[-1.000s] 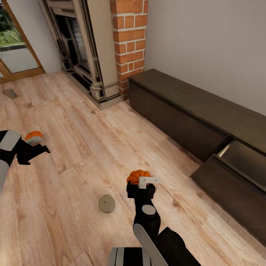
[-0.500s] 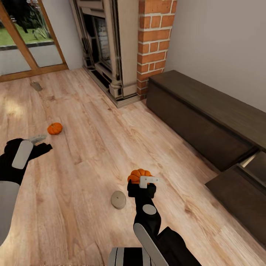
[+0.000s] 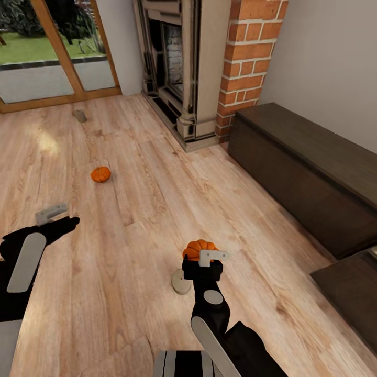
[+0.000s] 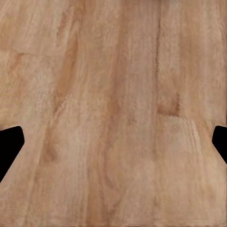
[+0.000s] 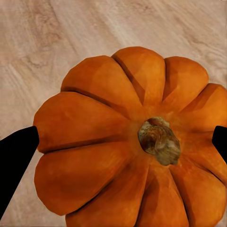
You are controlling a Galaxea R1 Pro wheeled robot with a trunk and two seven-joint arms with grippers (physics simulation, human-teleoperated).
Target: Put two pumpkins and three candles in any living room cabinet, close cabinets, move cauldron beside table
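The pumpkin (image 3: 198,247) in the right gripper (image 3: 205,257) sits between the 2 fingers, held above the wood floor (image 3: 131,209); in the right wrist view the same pumpkin (image 5: 127,142) spans the gap, stem toward the camera, with a dark fingertip at each side, so the jaws look closed on it about as wide as the fruit. A 2nd pumpkin (image 3: 100,174) lies loose on the floor, well apart toward the glass doors (image 3: 47,57). Just beside the right gripper a beige candle (image 3: 180,281) stands on the boards, and a small greyish object (image 3: 79,115), probably another candle, sits far off near the door frame; it is too small to tell for certain.

The left gripper (image 3: 55,217) hovers over bare floor; in the left wrist view its tips (image 4: 9,146) stand far apart with nothing between them.

The dark-brown cabinet (image 3: 309,167) runs along the right wall next to the brick fireplace (image 3: 209,68), and a drawer front (image 3: 351,293) at the frame's lower right stands pulled out.

By my reading the task is early: 1 pumpkin is lifted but not stowed, the other pumpkin and the candles remain on the floor, the drawer needs shutting afterwards, and the cauldron step is not yet done.
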